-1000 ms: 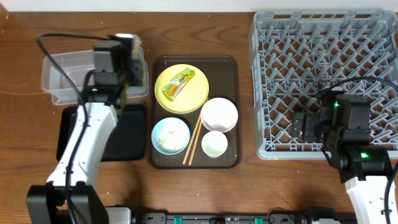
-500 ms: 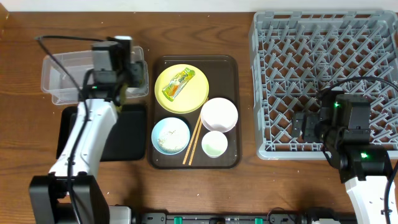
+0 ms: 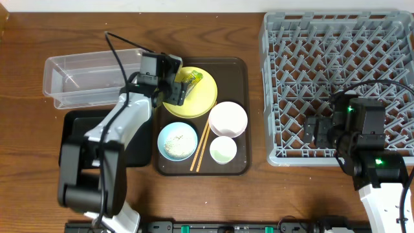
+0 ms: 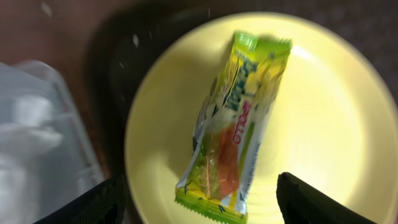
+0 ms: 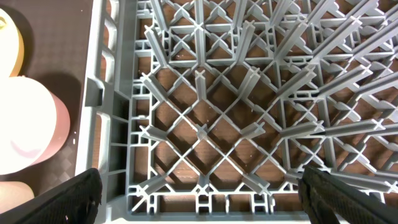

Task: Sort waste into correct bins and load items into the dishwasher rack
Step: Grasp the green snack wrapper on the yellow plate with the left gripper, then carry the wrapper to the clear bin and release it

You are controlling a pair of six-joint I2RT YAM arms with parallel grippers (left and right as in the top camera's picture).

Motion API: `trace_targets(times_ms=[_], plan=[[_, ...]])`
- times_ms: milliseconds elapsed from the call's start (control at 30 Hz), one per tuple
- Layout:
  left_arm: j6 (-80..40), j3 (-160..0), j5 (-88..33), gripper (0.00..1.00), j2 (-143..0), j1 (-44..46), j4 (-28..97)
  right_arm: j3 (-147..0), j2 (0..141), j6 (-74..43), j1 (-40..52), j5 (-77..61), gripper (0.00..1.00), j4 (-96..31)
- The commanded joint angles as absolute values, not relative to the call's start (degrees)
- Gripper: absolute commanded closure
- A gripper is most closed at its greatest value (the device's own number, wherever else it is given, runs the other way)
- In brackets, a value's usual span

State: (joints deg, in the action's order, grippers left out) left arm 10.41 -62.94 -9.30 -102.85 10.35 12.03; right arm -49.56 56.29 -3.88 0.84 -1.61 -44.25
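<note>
The yellow-green snack wrapper lies on the round yellow plate at the back of the brown serving tray. My left gripper hovers open just above it, one finger on each side of the wrapper's near end. Overhead, the left gripper covers part of the wrapper and plate. A light blue bowl holds rice scraps. Beside it are chopsticks, a white bowl and a pale cup. My right gripper is open and empty over the dishwasher rack's front-left corner.
The clear tub sits left of the serving tray, with the black tray in front of it, partly under my left arm. The grey rack fills the right side. The right arm overhangs the rack's front edge.
My left arm has swung right from above the clear tub to above the yellow plate, and its jaws have opened from shut. The right arm has not moved.
</note>
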Motion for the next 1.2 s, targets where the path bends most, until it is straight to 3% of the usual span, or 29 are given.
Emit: trace_targets(times_ms=[0,367,433,500,667,733,967,1167], plan=[[11.14,-63.66,-9.91,0.21,-104.84,10.48,11.40,-50.78,56.16,-4.21,0.38,-1.96,0.01,-44.16],[11.11,-63.66,-10.09,0.21,-110.19,12.69,11.42,-50.78,56.16,-4.21,0.38,-1.93,0.01,-44.21],[11.11,-63.66,-10.07,0.26,-110.98,13.19,11.46,-50.78,56.16,-4.21,0.38,-1.93,0.01,-44.23],[11.11,-63.66,-10.07,0.36,-111.22,13.39,11.53,-50.78,56.16,-4.21,0.38,-1.93,0.01,-44.23],[11.11,-63.66,-9.41,0.75,-110.13,13.30,11.66,-50.78,56.16,-4.21,0.38,-1.93,0.01,-44.36],[11.07,-63.66,-9.39,0.86,-108.79,13.23,11.77,-50.78,56.16,-4.19,0.38,-1.91,0.01,-44.36],[9.98,-63.66,-9.30,0.88,-97.32,11.92,12.80,-50.78,56.16,-4.21,0.38,-1.93,0.01,-44.47],[6.74,-63.66,-1.65,0.88,-88.23,5.74,12.75,-50.78,56.16,-4.21,0.38,-1.56,0.01,-44.40]])
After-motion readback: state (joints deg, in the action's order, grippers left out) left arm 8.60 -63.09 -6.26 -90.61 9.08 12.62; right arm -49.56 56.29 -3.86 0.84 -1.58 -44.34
